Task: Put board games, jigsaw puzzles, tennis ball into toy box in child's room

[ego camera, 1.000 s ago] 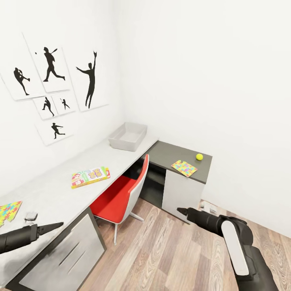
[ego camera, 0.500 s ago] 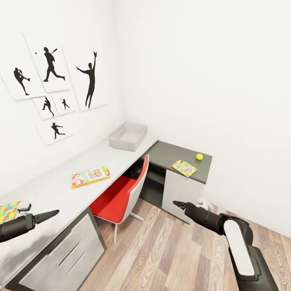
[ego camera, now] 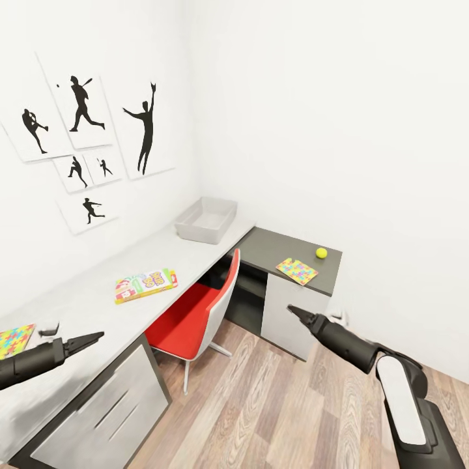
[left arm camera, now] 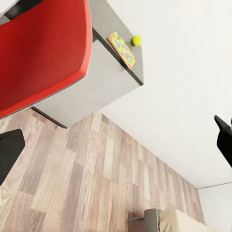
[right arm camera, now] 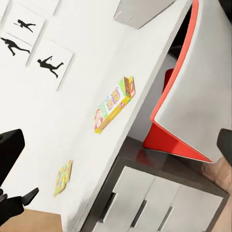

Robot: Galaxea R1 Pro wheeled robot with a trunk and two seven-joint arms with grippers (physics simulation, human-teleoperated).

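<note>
Both hands, left (ego camera: 98, 336) and right (ego camera: 292, 311), appear clenched and empty. The small yellow-green tennis ball (ego camera: 321, 253) on the dark grey desk (ego camera: 273, 246) could roll off if nudged.

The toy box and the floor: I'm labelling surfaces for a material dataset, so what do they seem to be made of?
The toy box looks like pale grey plastic, maybe slightly translucent: thin, smooth sloping walls, a moulded rim and a matte, even tone. The floor looks like wood planks, or a wood-look laminate: long staggered boards with brown-grey grain streaks and a faint sheen. A simulator's render leaves either open.
</note>
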